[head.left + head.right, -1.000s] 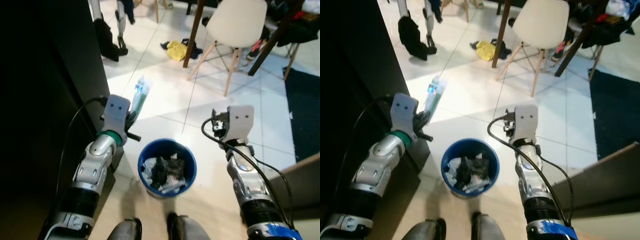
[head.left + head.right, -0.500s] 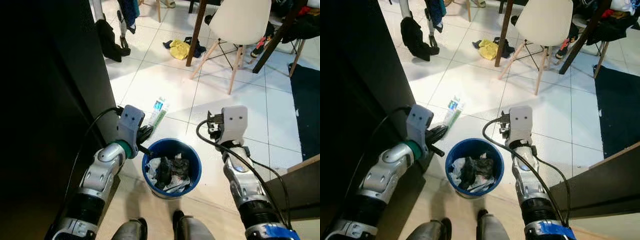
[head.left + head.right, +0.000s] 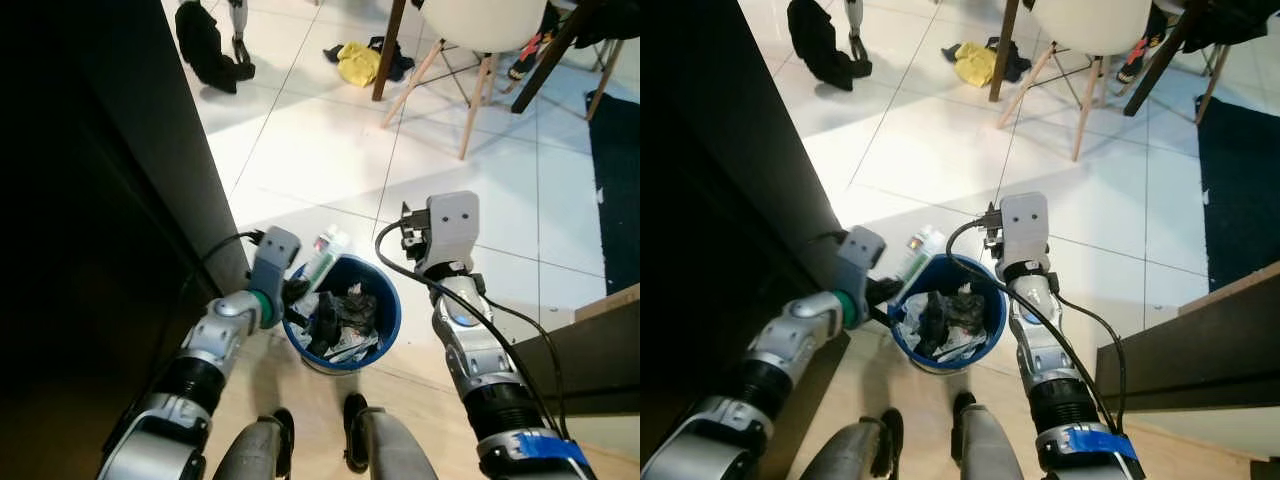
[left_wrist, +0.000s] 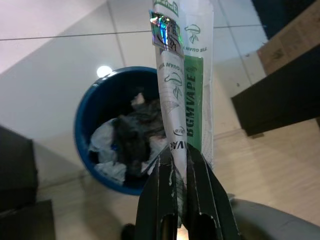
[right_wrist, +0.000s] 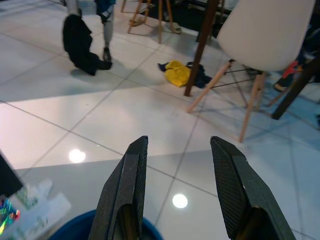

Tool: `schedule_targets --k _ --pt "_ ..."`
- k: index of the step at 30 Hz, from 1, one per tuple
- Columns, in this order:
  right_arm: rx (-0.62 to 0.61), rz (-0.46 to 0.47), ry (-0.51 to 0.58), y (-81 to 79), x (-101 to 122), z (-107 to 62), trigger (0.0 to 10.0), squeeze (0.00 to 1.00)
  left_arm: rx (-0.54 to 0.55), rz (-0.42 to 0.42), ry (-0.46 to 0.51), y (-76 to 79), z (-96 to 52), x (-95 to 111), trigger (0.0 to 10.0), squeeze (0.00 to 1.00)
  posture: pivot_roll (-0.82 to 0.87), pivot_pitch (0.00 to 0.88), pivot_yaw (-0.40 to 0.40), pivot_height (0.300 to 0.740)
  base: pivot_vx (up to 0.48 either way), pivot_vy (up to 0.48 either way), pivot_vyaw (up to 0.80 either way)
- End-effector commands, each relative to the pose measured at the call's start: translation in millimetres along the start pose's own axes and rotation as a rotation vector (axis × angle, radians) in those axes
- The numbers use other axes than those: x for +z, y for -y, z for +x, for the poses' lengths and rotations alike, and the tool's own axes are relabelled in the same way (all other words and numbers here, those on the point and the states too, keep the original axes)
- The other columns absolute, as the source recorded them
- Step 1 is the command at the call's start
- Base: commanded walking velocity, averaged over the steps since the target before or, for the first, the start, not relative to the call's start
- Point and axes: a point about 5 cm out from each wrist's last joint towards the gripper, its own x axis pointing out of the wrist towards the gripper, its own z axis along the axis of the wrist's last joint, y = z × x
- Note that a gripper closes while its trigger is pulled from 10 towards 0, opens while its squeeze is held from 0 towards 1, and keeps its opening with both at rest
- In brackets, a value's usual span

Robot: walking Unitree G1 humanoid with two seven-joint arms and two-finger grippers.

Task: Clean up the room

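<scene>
White tiles; wrapper (image 4: 184, 80) now lowered over blue bin (image 3: 385, 318).

A white and green plastic wrapper (image 4: 182, 95) with printed lettering and a shiny foil sticker near its far end is pinched at one end in the left gripper (image 4: 179, 167). It sticks out long and fairly straight over the far left rim of a round blue bin (image 3: 385, 318). The bin stands upright on the pale tiled floor and is heaped with crumpled white and dark rubbish (image 3: 340, 318). The wrapper's far end points up and away from the bin.
</scene>
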Motion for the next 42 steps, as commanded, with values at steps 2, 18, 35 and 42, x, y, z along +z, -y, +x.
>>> schedule_targets --k 2,18,35,42 --pt "-0.054 -0.016 -0.003 11.3 -0.4 -1.5 10.0 0.00 -0.018 0.013 -0.007 6.9 4.4 -0.1 10.0 0.05 -0.09 0.319 0.064 0.740 0.000 0.000 0.00" --pt "-0.097 -0.024 0.002 21.9 0.2 -2.1 10.0 0.00 -0.030 0.054 0.135 5.4 12.0 35.5 10.0 0.00 -0.08 0.294 0.062 0.740 0.000 0.000 0.00" --pt "0.076 0.121 -0.004 -16.3 -3.3 -25.1 10.0 0.00 0.206 0.113 0.301 -18.7 -64.9 6.1 10.0 0.00 -0.02 0.211 0.044 0.740 0.000 0.000 0.00" --pt "0.143 0.167 -0.032 -39.2 -11.2 -38.1 10.0 0.00 0.334 0.045 0.388 -19.0 -78.5 10.9 10.0 0.00 -0.01 0.173 0.029 0.740 0.000 0.000 0.00"
